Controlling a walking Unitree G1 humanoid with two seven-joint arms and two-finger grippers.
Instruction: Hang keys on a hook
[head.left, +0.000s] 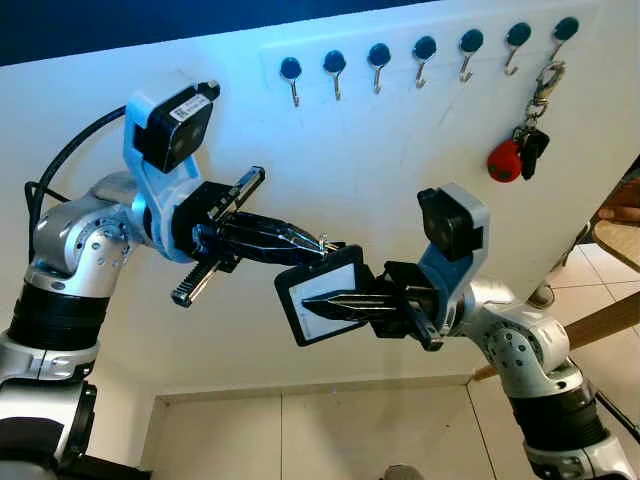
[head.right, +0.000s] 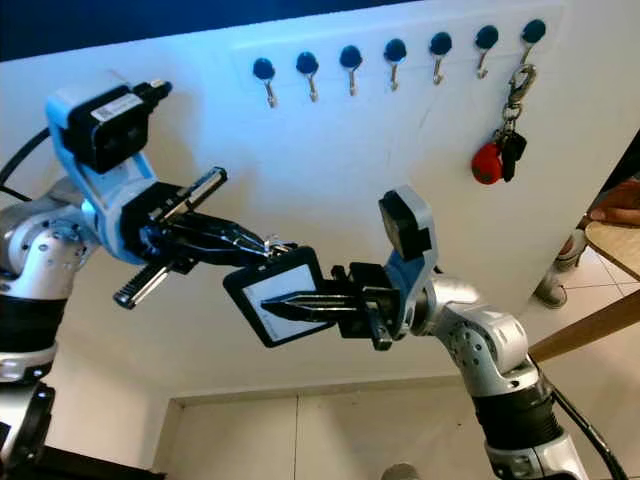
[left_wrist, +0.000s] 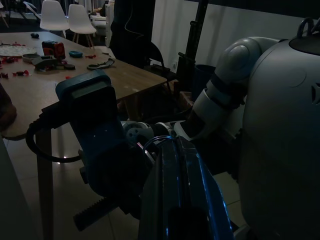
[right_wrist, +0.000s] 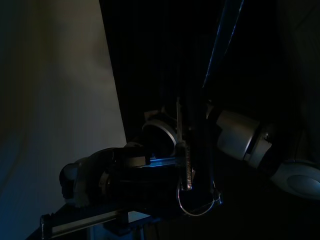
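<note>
White wall board (head.left: 400, 180) fills the scene, w/ a row of seven blue-capped hooks (head.left: 425, 55) along its top. The far-right hook already carries a bunch of keys (head.left: 522, 150) w/ a red fob on a clip; the other six look free.

Both arms are raised in front of the board, well below the hook row. Right claw (head.left: 312, 301) is clenched on a flat black-framed tag w/ white face (head.left: 322, 296), pointing toward robot's left. Left claw (head.left: 318, 243) reaches in from the other side, fingers closed to a narrow point right at the tag's upper edge, where a thin wire key ring (head.left: 325, 243) sits. Looks pinched on the ring, but too small to be sure. In the right wrist view a wire loop (right_wrist: 200, 202) hangs by the finger tips.

Key relation: free hooks lie up from the ring, nearest ones almost straight above the claws. Tag's long axis runs roughly sideways, ring at its top edge. Left claw is the nearer one to the ring, so prob. it lifts while right lets go.

In the way: nothing betw. claws and hooks except bare board. A wooden desk (head.left: 620, 240) sits at far right, and a person's shoe (head.left: 543, 296) on the tiled floor (head.left: 330, 440)
</note>
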